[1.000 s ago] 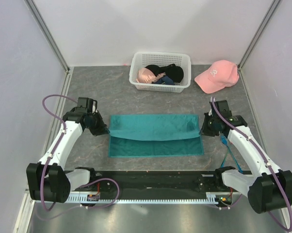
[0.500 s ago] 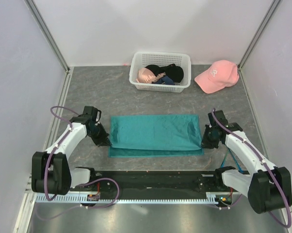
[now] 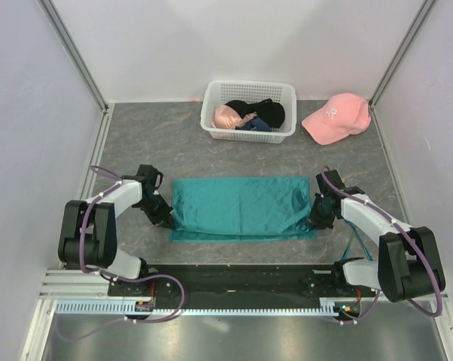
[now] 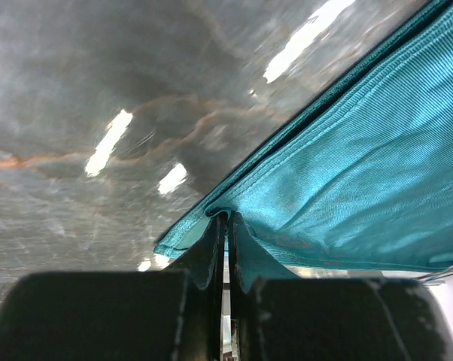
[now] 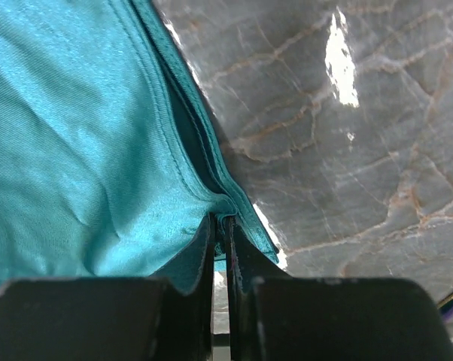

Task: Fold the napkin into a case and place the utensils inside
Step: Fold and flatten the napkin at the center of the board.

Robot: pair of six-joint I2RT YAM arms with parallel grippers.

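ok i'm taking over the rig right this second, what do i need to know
Left pincer: shut on the left edge of the napkin, low at the table.
Right pincer: shut on the napkin's right edge.
Napkin: flat mid-table, folded over once, with a thin strip of the lower layer showing along the near edge.
Blue utensil: on the table just right of the napkin; the second one lies beside it.
Done: one fold.
Left: fold down to a narrow case, then slip both pieces inside.
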